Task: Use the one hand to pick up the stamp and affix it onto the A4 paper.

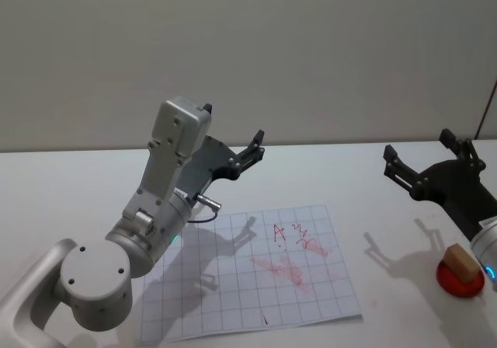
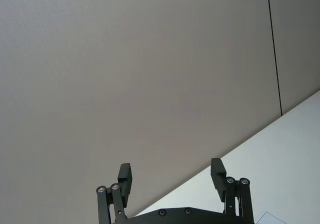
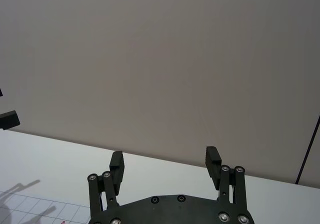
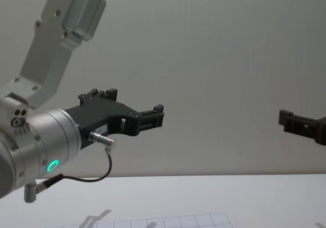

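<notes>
- While the left gripper hangs with fingers spread wide, its silver arm hides the A4 paper's corner below those fingers.
- The hand hovers empty, fingers wide apart.
- The stamp, a light-brown wooden block, sits on a red pad below and behind the hand's fingertips, off the paper.
- The pad's edge is cut off; the sheet's red marks are smeared and hard to read.

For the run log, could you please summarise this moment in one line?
phase: before pickup | right tool: open, raised | left tool: open, raised | stamp: on red pad, untouched | A4 paper: flat
</notes>
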